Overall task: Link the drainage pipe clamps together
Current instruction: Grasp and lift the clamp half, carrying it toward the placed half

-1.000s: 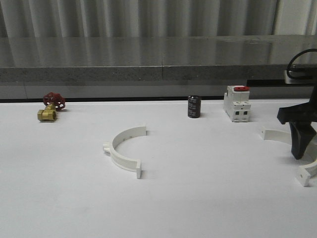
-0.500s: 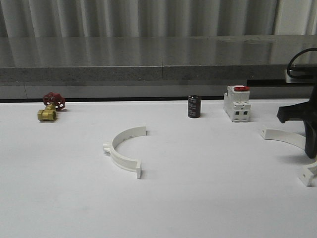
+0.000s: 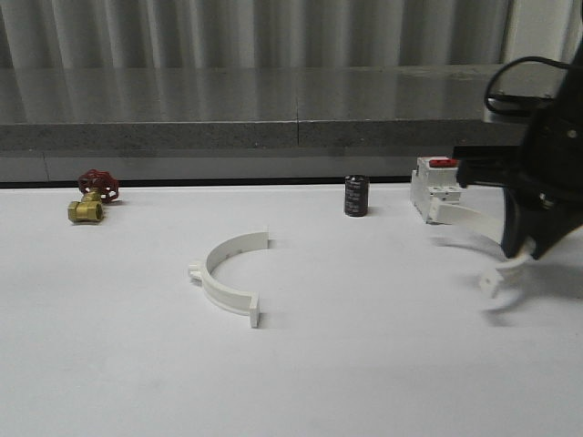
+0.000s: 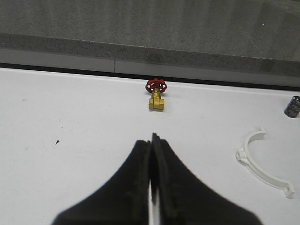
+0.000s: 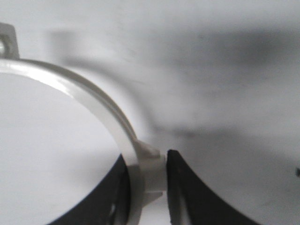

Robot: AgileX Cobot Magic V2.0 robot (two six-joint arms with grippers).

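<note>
One white half-ring drainage pipe clamp [image 3: 226, 280] lies flat on the white table left of centre, its open side facing right; it is also in the left wrist view [image 4: 262, 161]. The second clamp [image 3: 483, 244] hangs above the table at the right, held by my right gripper [image 3: 526, 248]. In the right wrist view that gripper [image 5: 146, 180] is shut on the band of this clamp [image 5: 89, 96], which arcs away to a flat tab. My left gripper [image 4: 153, 154] is shut with nothing in it, over bare table in front of the brass valve.
A brass valve with a red handwheel [image 3: 91, 198] sits at the far left. A dark cylinder [image 3: 356, 196] and a white block with a red top [image 3: 435, 189] stand at the back, right of centre. A grey ledge runs behind the table.
My right gripper has closed on the right clamp, lifted it off the table and carried it leftwards. The left clamp has not moved.
</note>
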